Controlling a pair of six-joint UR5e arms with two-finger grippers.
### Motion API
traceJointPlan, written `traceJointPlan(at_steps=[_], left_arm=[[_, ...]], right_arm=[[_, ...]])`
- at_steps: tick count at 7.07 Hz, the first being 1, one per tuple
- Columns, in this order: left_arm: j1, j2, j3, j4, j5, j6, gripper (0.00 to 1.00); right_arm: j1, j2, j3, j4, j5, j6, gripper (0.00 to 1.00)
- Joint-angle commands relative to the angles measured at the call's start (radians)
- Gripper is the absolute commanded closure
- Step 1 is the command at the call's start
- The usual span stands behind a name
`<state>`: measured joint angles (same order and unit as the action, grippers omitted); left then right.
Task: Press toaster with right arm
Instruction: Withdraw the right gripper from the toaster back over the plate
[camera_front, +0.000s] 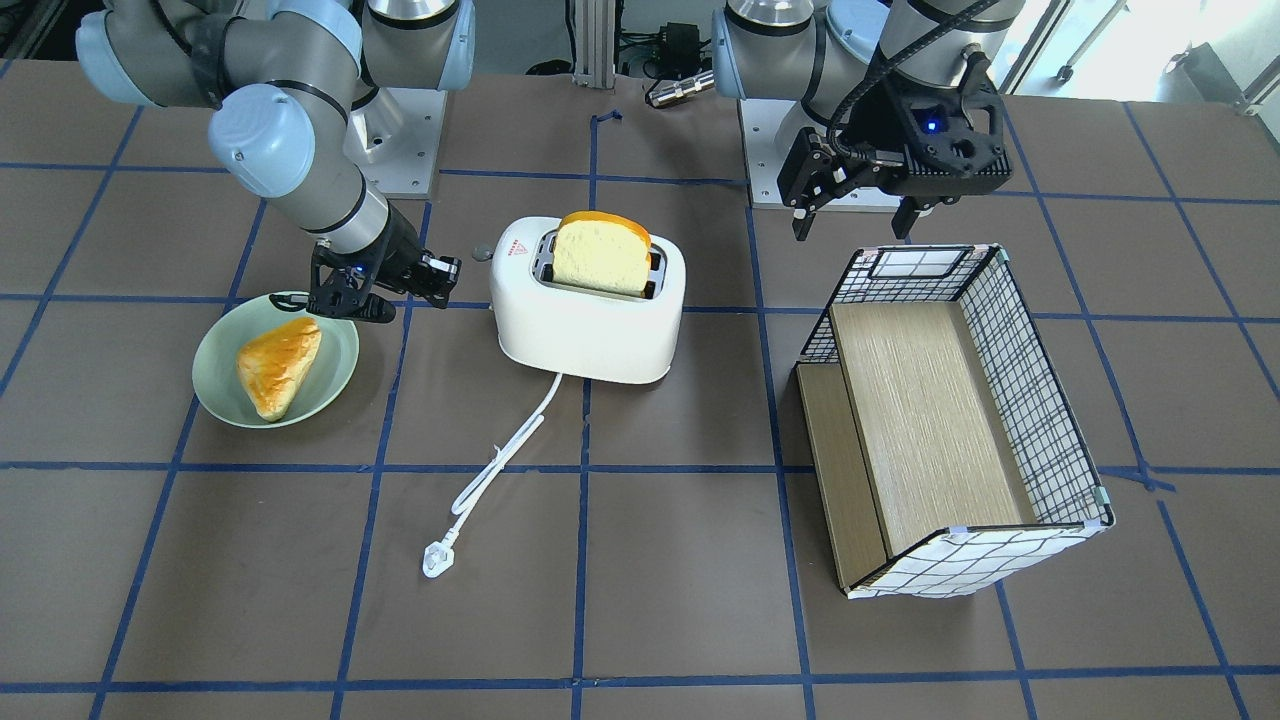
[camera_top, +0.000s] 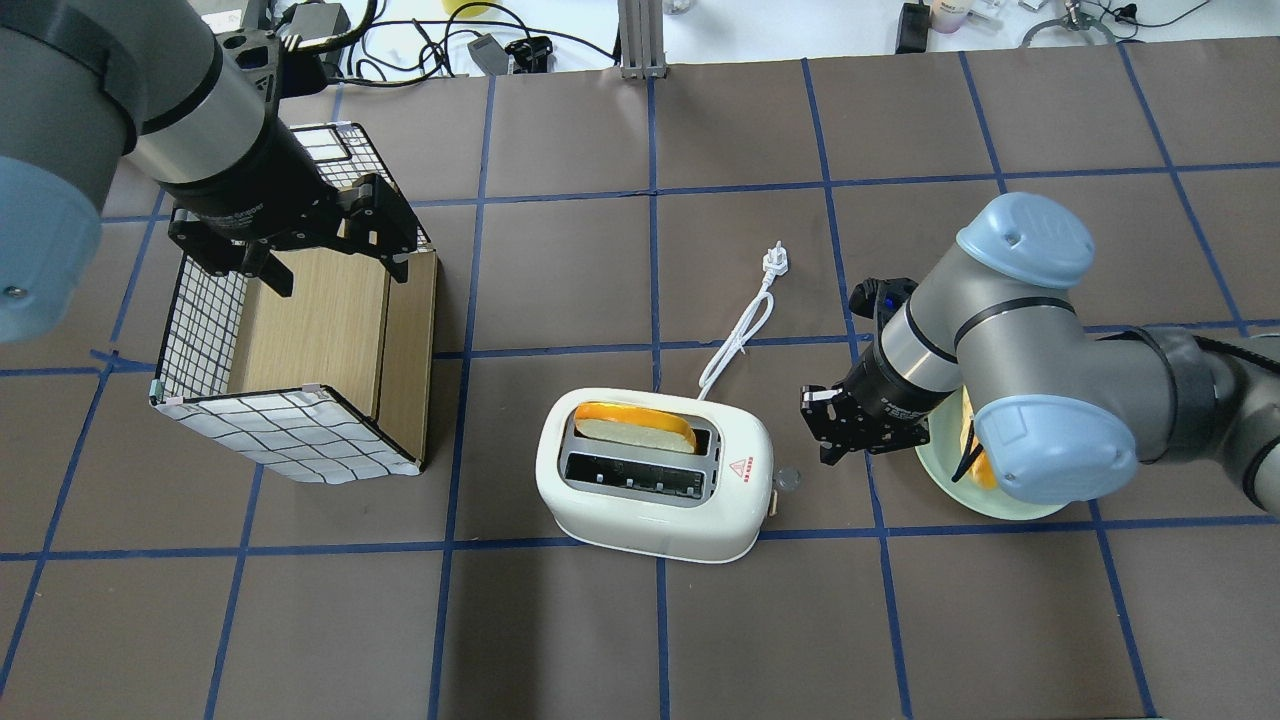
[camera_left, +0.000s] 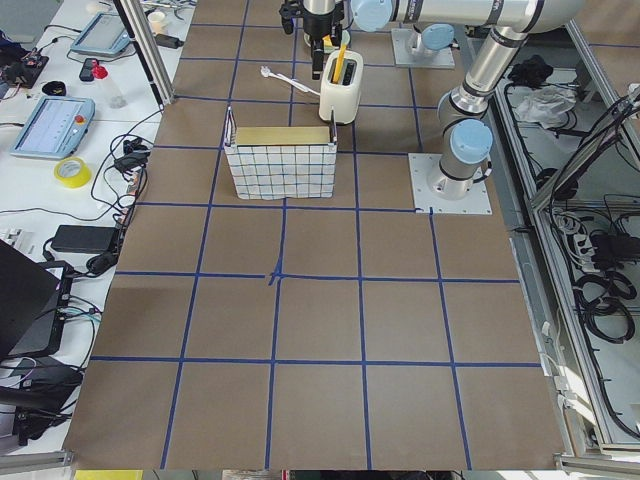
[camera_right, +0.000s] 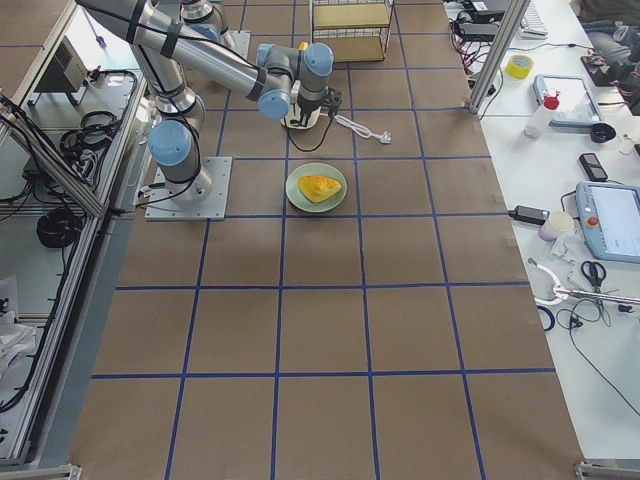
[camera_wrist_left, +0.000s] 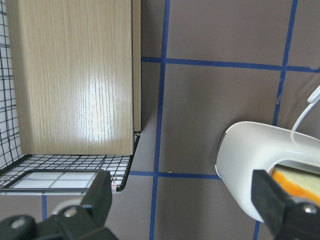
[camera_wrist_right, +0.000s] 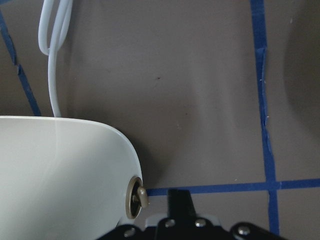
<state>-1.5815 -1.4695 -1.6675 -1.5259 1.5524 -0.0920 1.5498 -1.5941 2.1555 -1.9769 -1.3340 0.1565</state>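
The white toaster (camera_front: 590, 330) stands mid-table with a bread slice (camera_front: 600, 255) upright in one slot. It also shows in the overhead view (camera_top: 650, 520). Its red triangle mark and a small round knob (camera_top: 788, 479) are at the end facing my right gripper. My right gripper (camera_top: 828, 452) hangs low just beside that end, a short gap away, with its fingers together and empty. In the right wrist view the knob (camera_wrist_right: 136, 197) sits just left of the fingertips (camera_wrist_right: 180, 200). My left gripper (camera_top: 338, 272) is open and empty above the gap between the basket and the toaster.
A wire basket (camera_front: 1040, 400) with a wooden board inside stands on the robot's left. A green plate (camera_front: 215, 390) with a pastry (camera_front: 278, 365) lies under my right arm's wrist. The toaster's white cord (camera_front: 500, 460) and plug (camera_front: 437, 558) trail across the table.
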Motion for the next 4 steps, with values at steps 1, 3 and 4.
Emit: traceJointPlan(at_steps=[1, 3, 4], left_arm=[[0.0, 0.0, 0.0, 0.001, 0.0, 0.0, 0.0], [0.0, 0.0, 0.0, 0.0, 0.0, 0.0, 0.0], [0.0, 0.0, 0.0, 0.0, 0.0, 0.0, 0.0]], right_arm=[[-0.002, -0.032, -0.078, 0.047, -0.066, -0.002, 1.0], [0.001, -0.052, -0.245, 0.161, -0.114, -0.005, 1.0], [0.004, -0.05, -0.325, 0.211, -0.129, -0.038, 1.0]])
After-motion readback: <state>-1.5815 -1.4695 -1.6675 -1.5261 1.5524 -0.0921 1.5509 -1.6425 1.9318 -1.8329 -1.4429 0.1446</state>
